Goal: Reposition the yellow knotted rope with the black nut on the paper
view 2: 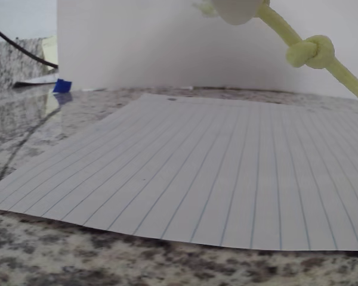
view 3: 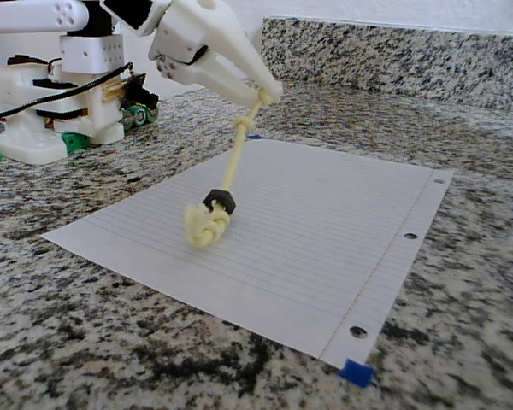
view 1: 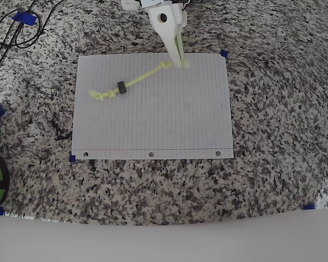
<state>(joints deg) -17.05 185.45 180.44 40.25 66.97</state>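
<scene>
One end of the yellow knotted rope [view 3: 232,162] is pinched in the jaws and lifted; the black nut [view 3: 219,202] has slid down against the lower knot, resting on the paper [view 3: 325,248], ready for dragging.

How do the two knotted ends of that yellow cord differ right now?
The upper knot hangs in the air just below the gripper, which pinches the yellow knotted rope; the lower knot rests on the paper. The black nut sits against the lower knot, not the upper. Both are pale yellow.

white gripper [view 3: 269,92] angled downward, fingers pinched together, raised.
</scene>
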